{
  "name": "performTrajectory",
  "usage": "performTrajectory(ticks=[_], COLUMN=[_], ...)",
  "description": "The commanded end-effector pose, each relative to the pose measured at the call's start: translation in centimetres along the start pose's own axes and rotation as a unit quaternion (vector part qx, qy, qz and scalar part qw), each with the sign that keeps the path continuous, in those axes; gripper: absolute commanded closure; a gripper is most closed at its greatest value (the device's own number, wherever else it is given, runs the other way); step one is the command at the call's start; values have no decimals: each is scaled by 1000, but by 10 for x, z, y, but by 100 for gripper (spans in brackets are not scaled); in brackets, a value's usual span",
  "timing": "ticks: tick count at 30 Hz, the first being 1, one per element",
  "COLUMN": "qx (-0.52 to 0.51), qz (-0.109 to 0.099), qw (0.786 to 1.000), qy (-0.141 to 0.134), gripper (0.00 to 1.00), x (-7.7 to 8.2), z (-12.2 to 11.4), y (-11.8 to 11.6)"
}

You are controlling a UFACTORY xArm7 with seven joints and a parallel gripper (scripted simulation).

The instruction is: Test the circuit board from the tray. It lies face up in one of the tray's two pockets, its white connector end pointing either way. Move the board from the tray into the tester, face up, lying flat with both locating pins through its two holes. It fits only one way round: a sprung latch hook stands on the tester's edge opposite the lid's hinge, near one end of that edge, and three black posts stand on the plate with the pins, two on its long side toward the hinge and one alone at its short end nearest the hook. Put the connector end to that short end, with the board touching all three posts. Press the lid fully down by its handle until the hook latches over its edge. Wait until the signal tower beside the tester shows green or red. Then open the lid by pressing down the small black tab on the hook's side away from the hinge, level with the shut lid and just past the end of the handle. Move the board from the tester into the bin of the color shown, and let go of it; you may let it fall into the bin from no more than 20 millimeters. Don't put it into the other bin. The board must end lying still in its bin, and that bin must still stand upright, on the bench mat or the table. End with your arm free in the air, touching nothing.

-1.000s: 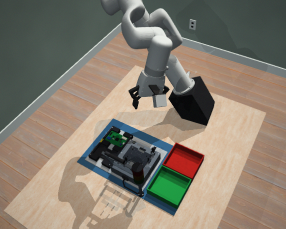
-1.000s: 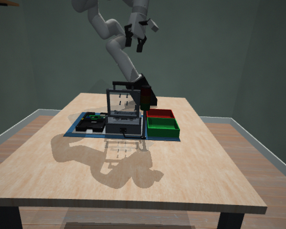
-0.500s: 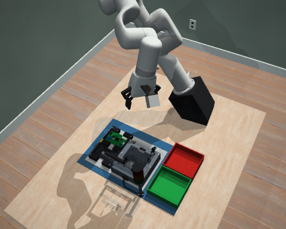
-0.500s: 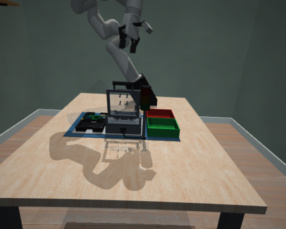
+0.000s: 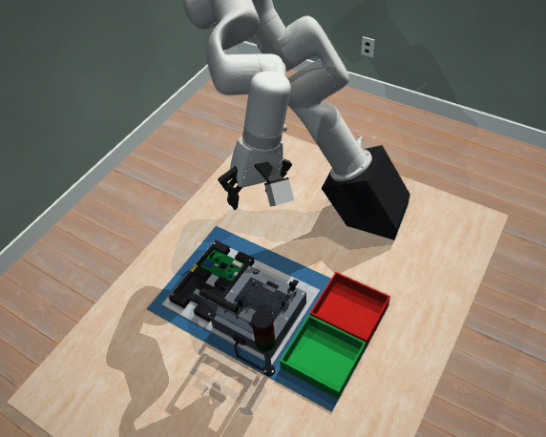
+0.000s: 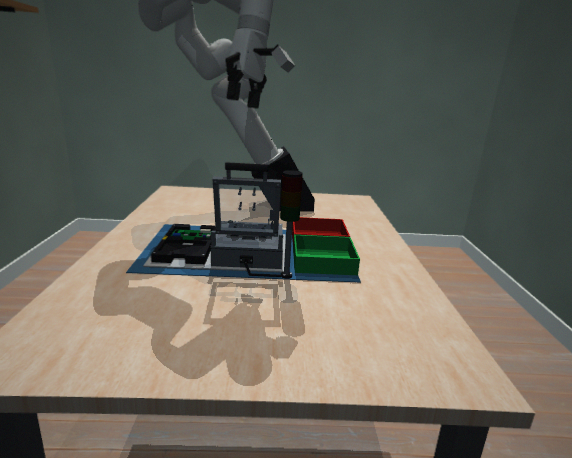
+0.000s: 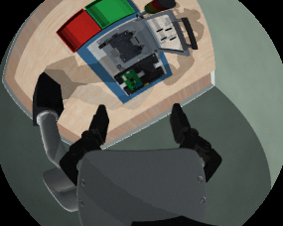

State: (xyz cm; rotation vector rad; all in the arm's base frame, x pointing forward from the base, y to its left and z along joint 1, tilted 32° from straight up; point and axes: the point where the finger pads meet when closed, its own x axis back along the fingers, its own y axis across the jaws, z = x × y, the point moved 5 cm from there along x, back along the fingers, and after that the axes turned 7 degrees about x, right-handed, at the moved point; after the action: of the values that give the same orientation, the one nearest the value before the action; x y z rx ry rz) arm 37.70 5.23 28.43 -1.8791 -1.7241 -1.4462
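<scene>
While the board waits in the tray, these lines set out how things stand.

Circuit board (image 5: 226,265): green, face up, in the tray pocket nearer the arm's base; which way its connector end points is too small to tell.
Tray (image 5: 182,295): black, on the blue bench mat (image 5: 159,307), touching or just beside the tester; its other pocket looks to hold nothing.
Tester (image 6: 247,252): lid (image 6: 241,207) stands upright and open, handle (image 6: 239,166) at the top; plate bare.
Signal tower (image 6: 291,195): beside the tester, dark, no colour lit that I can see.
Bins: red bin (image 5: 350,305) and green bin (image 5: 324,355) side by side past the tester, nothing visible in either.
Gripper (image 5: 253,185): fingers spread as wide as they go, nothing between them; high above the table, well apart from the board, off toward the base side of the tray.
Step in hand: the approach to the pick, by my judgement; no part of the task is done.
Next move calls for: bringing the open fingers over the board's pocket, lining them across its narrow width, then descending.
</scene>
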Motion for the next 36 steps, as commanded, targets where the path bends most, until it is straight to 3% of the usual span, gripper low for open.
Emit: performTrajectory(ticks=[1, 7, 8, 20, 21, 36], qx=[8, 8, 30, 30, 50, 50], qz=[1, 1, 10, 10, 19, 19], qw=[1000, 1000, 1000, 1000, 999, 999], qy=[2, 2, 1, 1, 1, 1], gripper=[0, 0, 0, 0, 0, 0], x=[1, 1, -5, -5, -11, -11], z=[-2, -2, -14, -14, -26, -26], y=[2, 2, 8, 8, 14, 14])
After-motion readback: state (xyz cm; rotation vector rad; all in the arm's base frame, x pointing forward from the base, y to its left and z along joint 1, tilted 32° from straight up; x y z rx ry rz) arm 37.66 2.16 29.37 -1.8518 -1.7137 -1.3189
